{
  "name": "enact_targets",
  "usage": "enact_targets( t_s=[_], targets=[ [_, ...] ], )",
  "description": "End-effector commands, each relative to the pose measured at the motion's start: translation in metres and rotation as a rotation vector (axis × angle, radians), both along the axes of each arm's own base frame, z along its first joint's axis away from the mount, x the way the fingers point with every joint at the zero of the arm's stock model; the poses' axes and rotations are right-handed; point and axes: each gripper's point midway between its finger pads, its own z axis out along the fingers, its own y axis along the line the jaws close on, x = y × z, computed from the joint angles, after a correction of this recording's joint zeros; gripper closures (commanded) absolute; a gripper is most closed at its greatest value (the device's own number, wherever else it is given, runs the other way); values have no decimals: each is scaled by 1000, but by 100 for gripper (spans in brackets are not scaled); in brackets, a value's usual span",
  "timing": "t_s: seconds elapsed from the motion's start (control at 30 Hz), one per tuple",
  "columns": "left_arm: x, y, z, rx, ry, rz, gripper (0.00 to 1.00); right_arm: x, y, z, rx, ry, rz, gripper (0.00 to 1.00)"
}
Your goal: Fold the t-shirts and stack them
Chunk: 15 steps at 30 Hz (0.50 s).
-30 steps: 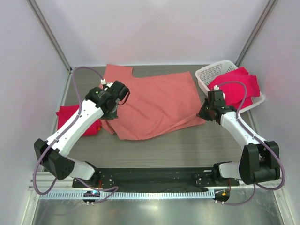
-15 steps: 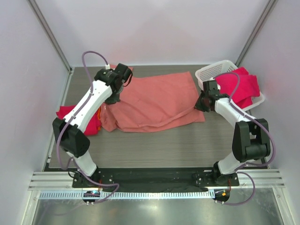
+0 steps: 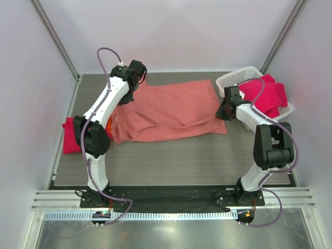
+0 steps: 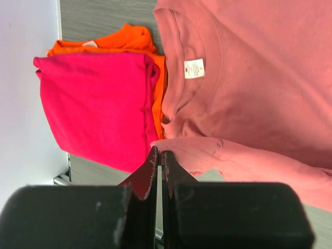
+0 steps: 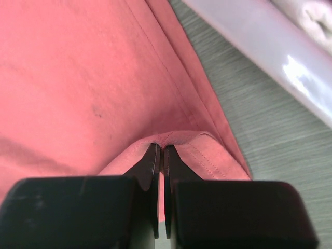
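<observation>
My left gripper is pinched tight on a stitched edge of the pink tee, with no gap between the jaws and the cloth pulled up to a small peak at the fingertips. Below that peak, in the left wrist view, the tee's collar lies flat with its white label facing up. Just beside the collar sits a folded red tee on top of an orange tee, whose edge shows along two sides (the red one hides the rest of it).

My right gripper is clamped the same way on a hemmed edge of the pink tee, and the cloth puckers where the jaws bite. Bare table runs past that hem.

From above, the left gripper is at the far left end of the pink tee and the right gripper at its right end. The tee lies between them as a long band across the far half of the table. The red tee lies at the left edge. The white basket stands in the far right corner, just beyond the right gripper, with red cloth heaped in it and hanging over its rim.
</observation>
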Motion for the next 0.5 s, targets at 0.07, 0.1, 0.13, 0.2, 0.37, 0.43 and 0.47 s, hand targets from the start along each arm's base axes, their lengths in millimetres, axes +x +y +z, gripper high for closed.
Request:
enact_targets(
  t_s=[0.07,0.1,0.13,0.2,0.37,0.43,0.47],
  targets=[
    [4,17,9,41,56,4,100,34,-2,20,11,-92,-47,99],
    [8,18,9,36,52,7,100,36,-2,18,15,-90,-52,99],
    [18,16,5,31,48,4,100,37,-3,18,14,-95,-60,99],
    [30,14,8,22,30,2,100,40,-5,18,28,-101,-85,99],
    [43,10,-18,25,90,-9,100,47,-5,22,46,-133,-109,99],
    [42,12,-27,35,110,-2,100,48,-7,26,47,-148,-125,99],
    [43,12,-32,38,118,-1,100,48,-9,29,45,-159,-139,99]
  ],
)
